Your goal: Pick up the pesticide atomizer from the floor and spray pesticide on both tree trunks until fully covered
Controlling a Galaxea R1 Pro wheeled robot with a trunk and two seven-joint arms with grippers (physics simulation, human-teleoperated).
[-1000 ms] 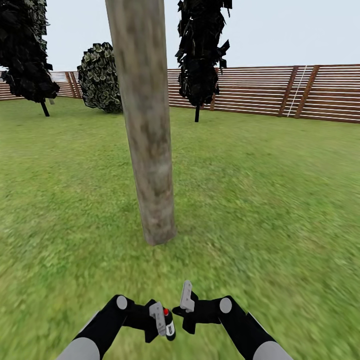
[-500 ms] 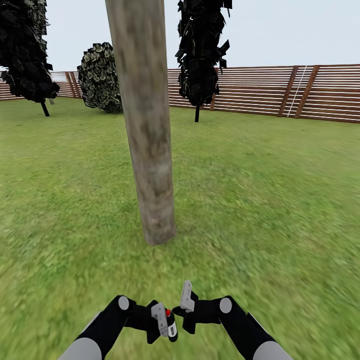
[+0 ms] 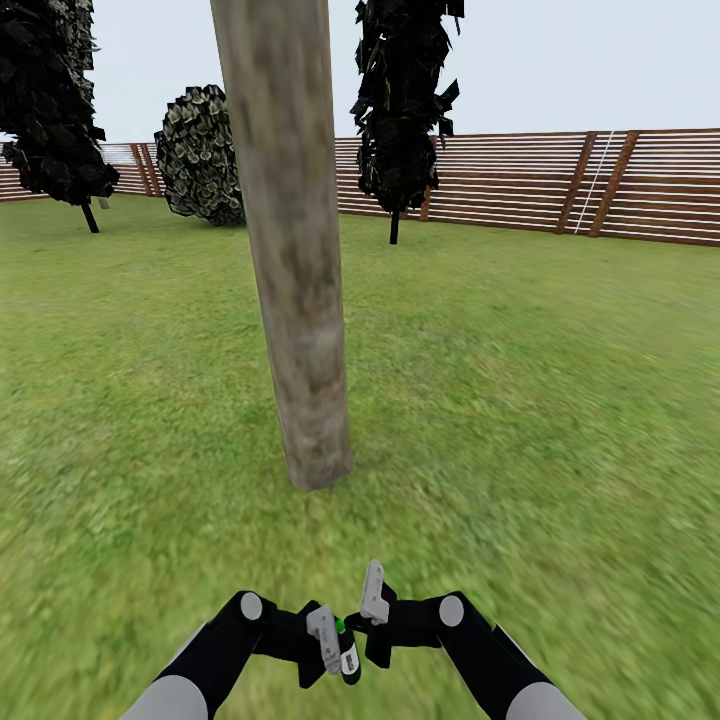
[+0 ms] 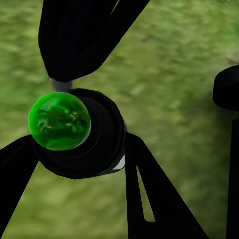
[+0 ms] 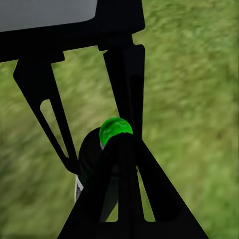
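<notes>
A thick trunk of blotchy grey-brown bark (image 3: 298, 300) rises from the grass (image 3: 540, 400) straight ahead in the head view, a short way beyond my hands. My left gripper (image 3: 335, 645) is shut on the small dark pesticide atomizer (image 3: 347, 655), whose white mark shows on its side. The atomizer's (image 4: 94, 144) round cap (image 4: 59, 121) glows green. My right gripper (image 3: 362, 618) is shut, and its tip (image 5: 119, 144) rests against the green cap (image 5: 115, 129). The second thick-trunked tree is out of view.
Two dark narrow trees (image 3: 402, 110) (image 3: 50, 100) and a round bush (image 3: 200, 155) stand further back. A brown slatted fence (image 3: 560, 180) closes the far side. Open lawn lies to the left and right of the trunk.
The atomizer's cap has turned from red to green. My left gripper has shifted the atomizer slightly right and down, up against the right gripper's tip. The right arm has stayed put.
</notes>
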